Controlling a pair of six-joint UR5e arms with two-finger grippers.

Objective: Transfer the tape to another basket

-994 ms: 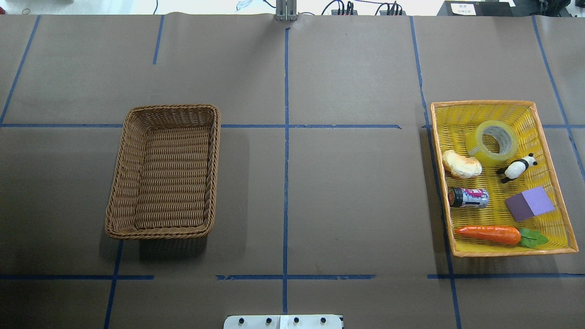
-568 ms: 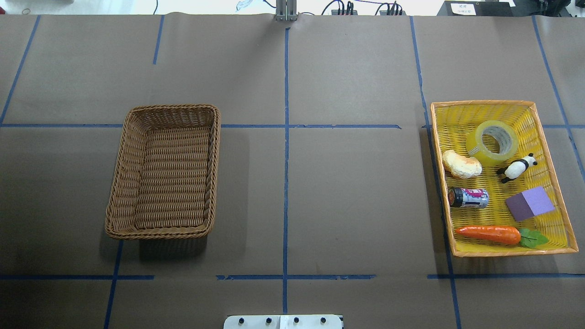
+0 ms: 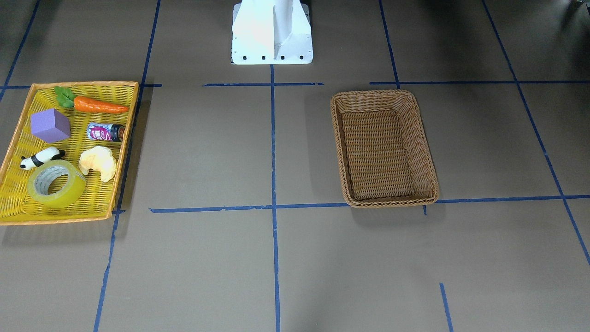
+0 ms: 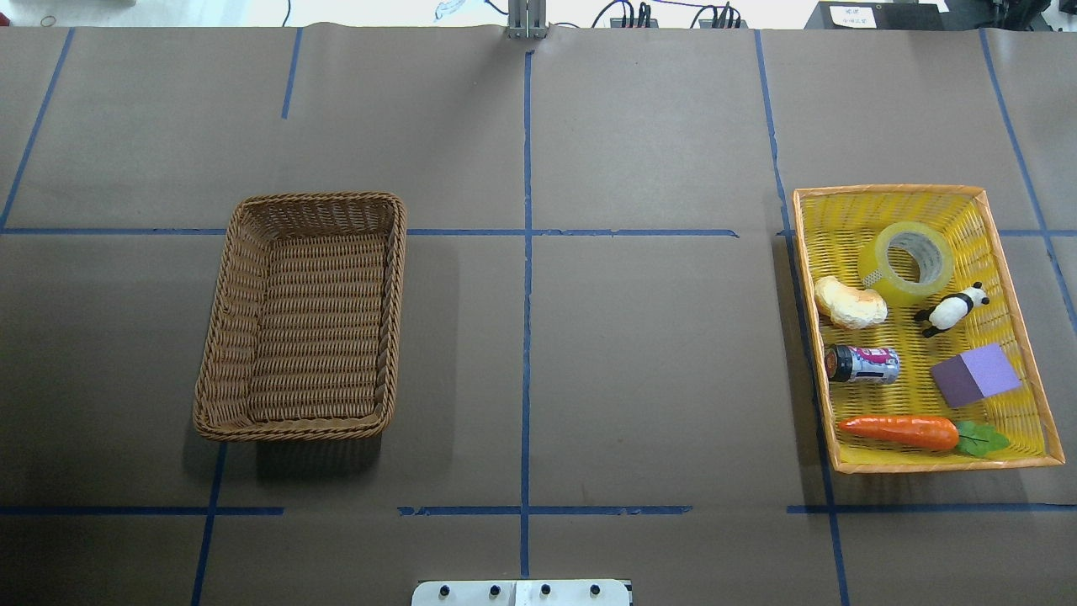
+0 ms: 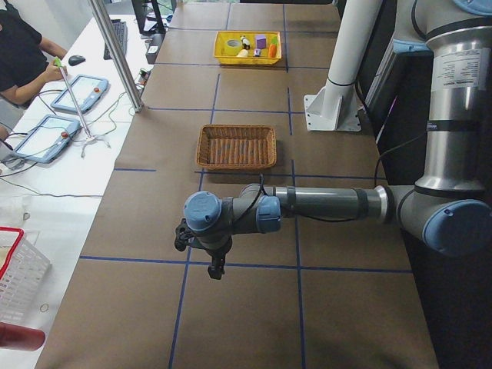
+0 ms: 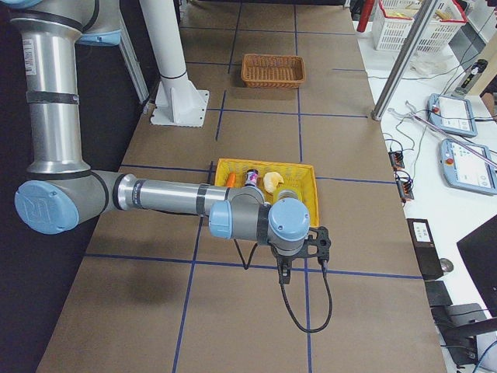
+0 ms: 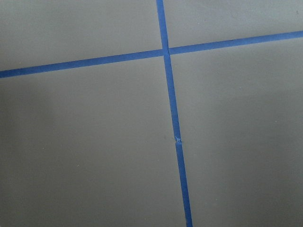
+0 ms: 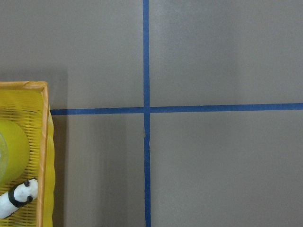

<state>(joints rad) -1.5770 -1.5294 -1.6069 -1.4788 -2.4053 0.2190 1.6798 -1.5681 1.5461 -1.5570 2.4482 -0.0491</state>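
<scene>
Your tape [image 4: 910, 263] lies in the yellow tray [image 4: 888, 189], well apart from the basket [image 4: 303, 320]. The left gripper [image 5: 216, 266] and right gripper [image 6: 283, 273] seem to hover over bare table. The right one is wide open; I can't tell how far open the left one is.

A robotics lab. Blue tape lines [image 4: 527, 337] grid the brown-papered table [image 4: 656, 362], and a white arm pedestal [image 3: 272, 32] is bolted onto it. Teach pendants [image 6: 454, 115] lie on a bench beside the table.
</scene>
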